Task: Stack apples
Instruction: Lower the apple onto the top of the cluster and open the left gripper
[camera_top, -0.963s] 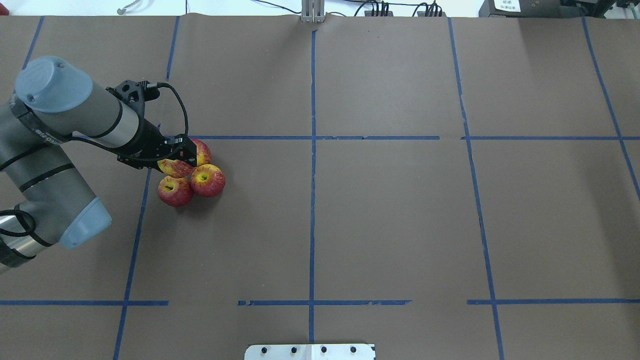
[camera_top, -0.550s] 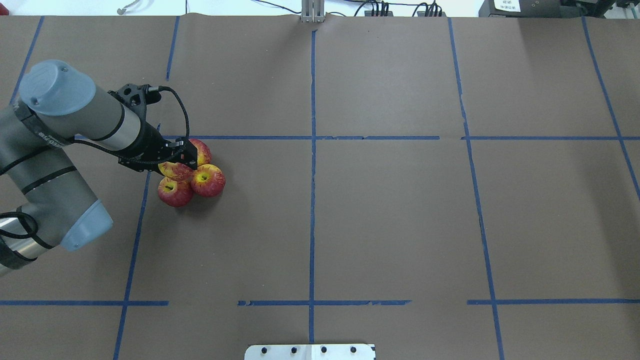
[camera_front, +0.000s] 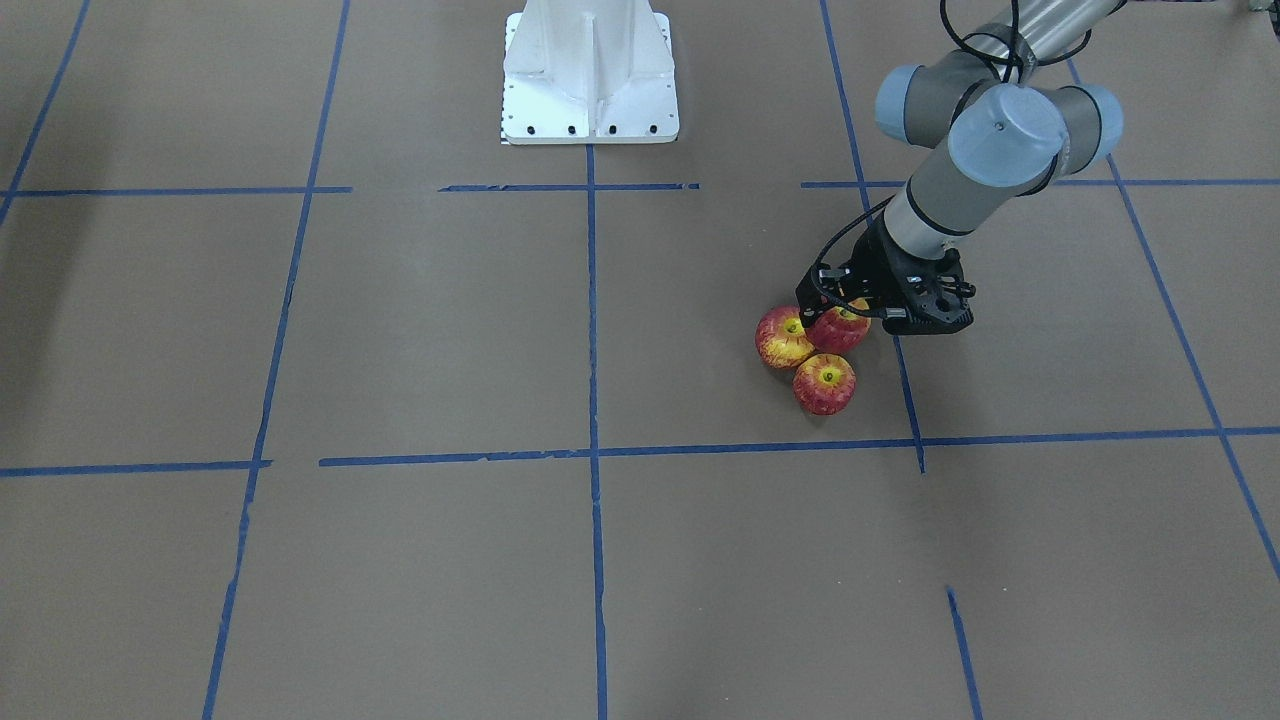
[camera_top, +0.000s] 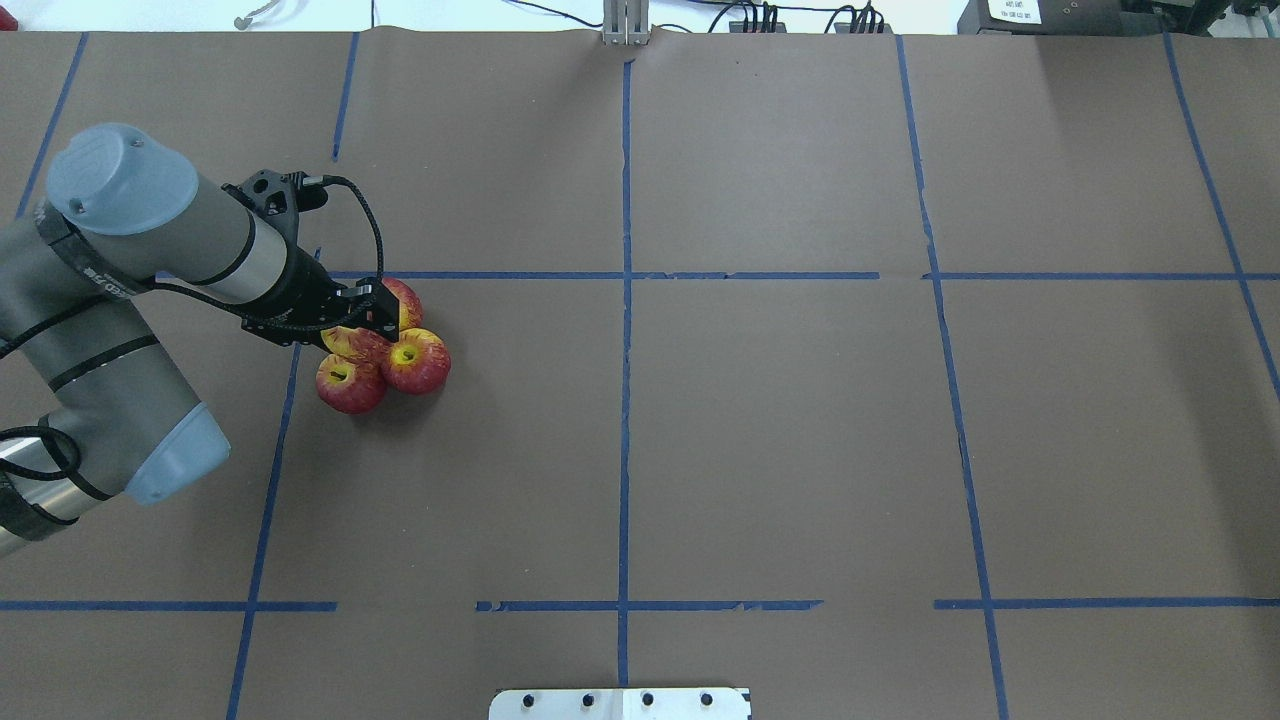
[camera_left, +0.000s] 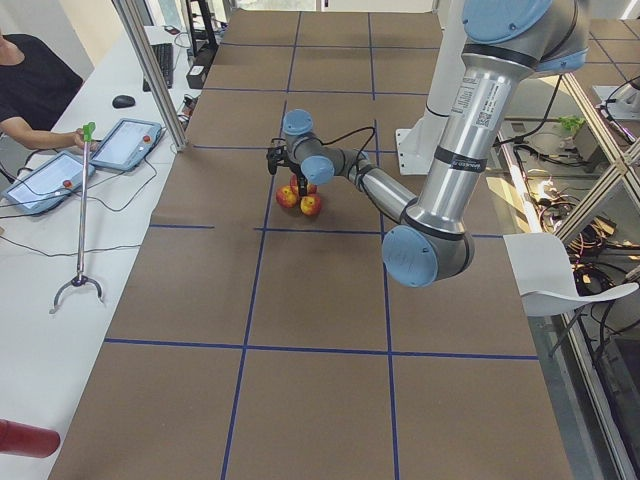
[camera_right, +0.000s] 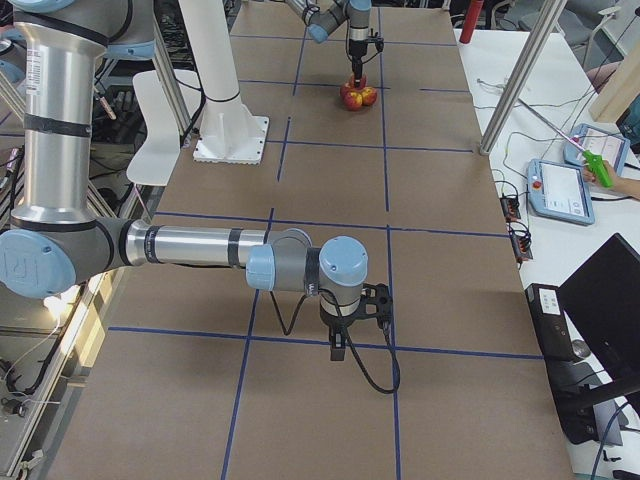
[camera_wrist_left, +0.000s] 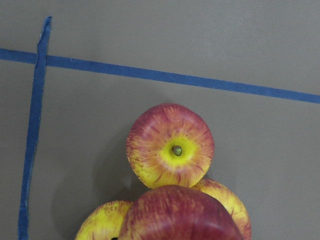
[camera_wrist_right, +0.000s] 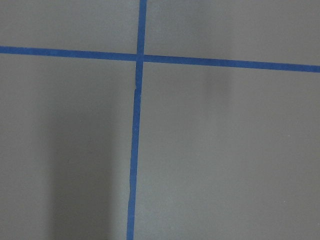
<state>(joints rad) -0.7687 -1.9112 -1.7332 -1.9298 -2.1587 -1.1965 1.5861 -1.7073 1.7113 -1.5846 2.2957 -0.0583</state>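
Note:
Four red-and-yellow apples sit in a cluster left of centre. In the overhead view three lie on the paper: a front one (camera_top: 350, 385), a right one (camera_top: 416, 361) and a rear one (camera_top: 404, 300) half hidden by the gripper. My left gripper (camera_top: 362, 318) is shut on the fourth apple (camera_top: 352, 343) and holds it over the gap between them. The left wrist view shows this darker apple (camera_wrist_left: 180, 215) close up, above two yellower ones, with another apple (camera_wrist_left: 170, 145) beyond. In the front-facing view the held apple (camera_front: 838, 328) is under the gripper (camera_front: 838, 303). My right gripper (camera_right: 340, 345) hangs over bare paper; I cannot tell its state.
Brown paper with blue tape lines (camera_top: 625, 300) covers the table. The robot's white base (camera_front: 590, 75) stands at the middle of its edge. Tablets and an operator (camera_left: 30, 90) are at a side desk beyond the table.
The left arm has shifted slightly and the gripper has come down with the apple, which now sits lower against the three apples on the paper.

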